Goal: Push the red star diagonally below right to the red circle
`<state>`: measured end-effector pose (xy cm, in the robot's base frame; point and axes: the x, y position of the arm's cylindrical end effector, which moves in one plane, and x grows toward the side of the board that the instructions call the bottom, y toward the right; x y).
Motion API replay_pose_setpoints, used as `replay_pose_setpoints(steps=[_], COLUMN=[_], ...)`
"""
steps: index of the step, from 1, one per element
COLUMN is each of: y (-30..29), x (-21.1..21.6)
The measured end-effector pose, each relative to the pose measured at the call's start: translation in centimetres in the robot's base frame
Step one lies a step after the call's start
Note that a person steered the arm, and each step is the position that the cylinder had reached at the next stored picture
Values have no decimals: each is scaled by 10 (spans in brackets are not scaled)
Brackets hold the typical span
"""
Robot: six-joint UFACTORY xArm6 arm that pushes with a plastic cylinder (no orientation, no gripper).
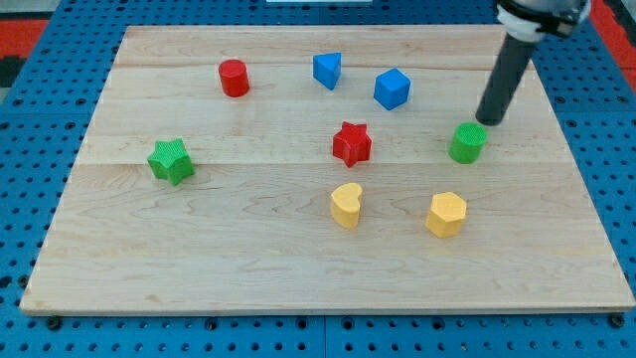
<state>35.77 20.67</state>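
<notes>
1. Your rod has no pincer; my tip (486, 121) sits just above the green cylinder (467, 142), toward the view's right.
2. You'll find the red star (351, 143) mid-board, well apart from my tip.
3. The red circle (234, 78) stands toward the view's upper left of the star.

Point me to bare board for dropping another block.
Free: the whole strip along the view's bottom, below the yellow heart and yellow hexagon; also the top left corner, left of the red circle. Crowded: centre right, around the red star, green cylinder and my tip.
</notes>
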Motion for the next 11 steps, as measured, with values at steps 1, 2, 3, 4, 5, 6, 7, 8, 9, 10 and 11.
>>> replay_pose_setpoints(steps=[1, 2, 3, 4, 5, 6, 7, 8, 9, 10, 11], y=[0, -1, -23, -11, -62, -89, -81, -99, -139, -215, -269], x=[-33, -21, -21, 4, 6, 8, 68, 70, 68, 24, -19])
